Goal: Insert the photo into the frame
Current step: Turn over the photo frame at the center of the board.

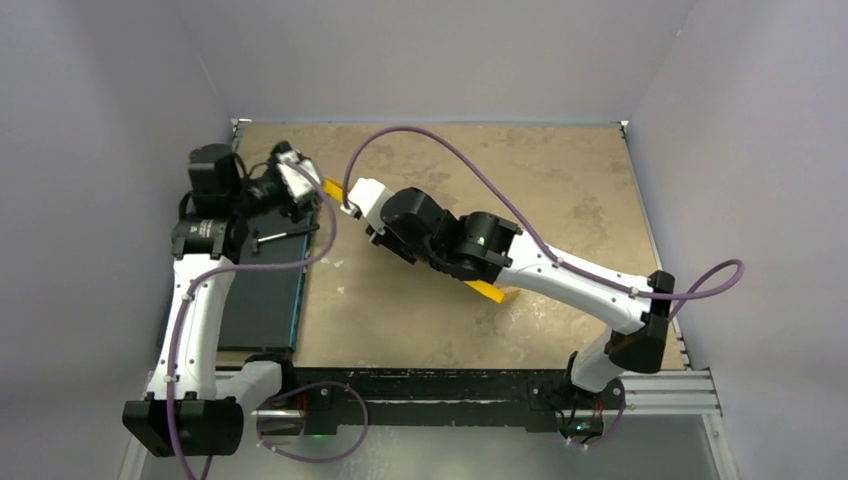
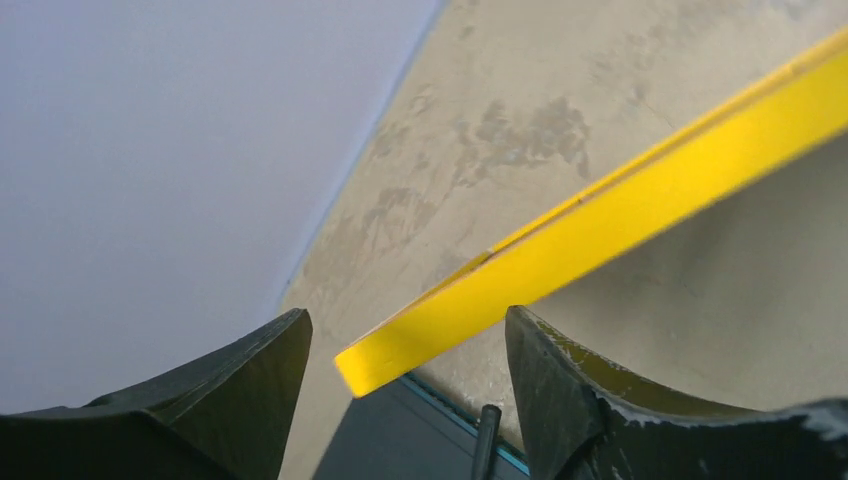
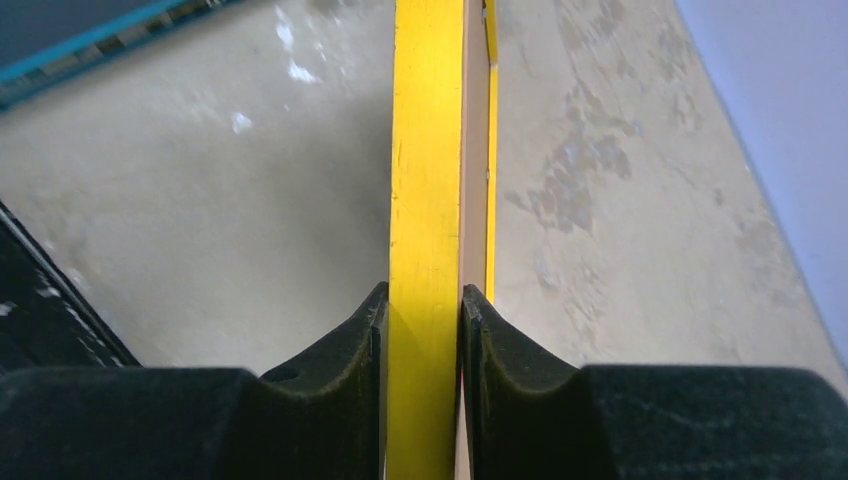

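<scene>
R tool (image 3: 424, 320) pinches frame (image 3: 425, 150) by its yellow edge, w/ a brown board strip (image 3: 475, 150) tight vs. the yellow. Frame is edge-on, running diag. over mid counter (image 1: 560, 180) under R arm. Black panel (image 1: 262, 300) lies flat at counter's left side by L arm. Farther back, L tool (image 2: 405, 330) is spread; frame's end corner sits between its fingers, apart from both.
</scene>
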Robot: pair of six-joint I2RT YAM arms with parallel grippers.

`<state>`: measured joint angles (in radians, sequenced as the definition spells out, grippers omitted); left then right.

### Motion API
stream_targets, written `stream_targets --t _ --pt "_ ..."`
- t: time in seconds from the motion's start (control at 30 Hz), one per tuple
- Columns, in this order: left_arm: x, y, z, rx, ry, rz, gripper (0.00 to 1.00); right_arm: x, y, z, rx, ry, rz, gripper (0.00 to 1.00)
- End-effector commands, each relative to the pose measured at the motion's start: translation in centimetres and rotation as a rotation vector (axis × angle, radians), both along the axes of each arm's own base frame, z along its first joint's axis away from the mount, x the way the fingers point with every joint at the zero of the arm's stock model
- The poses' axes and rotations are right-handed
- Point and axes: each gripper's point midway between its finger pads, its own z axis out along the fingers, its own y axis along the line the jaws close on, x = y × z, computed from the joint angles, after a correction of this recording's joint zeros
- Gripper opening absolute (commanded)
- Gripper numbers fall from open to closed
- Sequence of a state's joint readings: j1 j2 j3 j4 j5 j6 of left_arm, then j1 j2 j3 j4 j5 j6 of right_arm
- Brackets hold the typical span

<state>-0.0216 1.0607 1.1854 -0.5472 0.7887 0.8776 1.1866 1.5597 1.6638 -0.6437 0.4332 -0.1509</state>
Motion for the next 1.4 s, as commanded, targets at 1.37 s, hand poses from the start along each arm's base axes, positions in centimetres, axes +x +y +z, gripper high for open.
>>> stream_targets --t 1.37 --pt "3.5 4.9 -13.8 -0.264 0.803 0.466 0.65 14.8 -22.0 -9.7 1.193 0.357 -0.555 0.11"
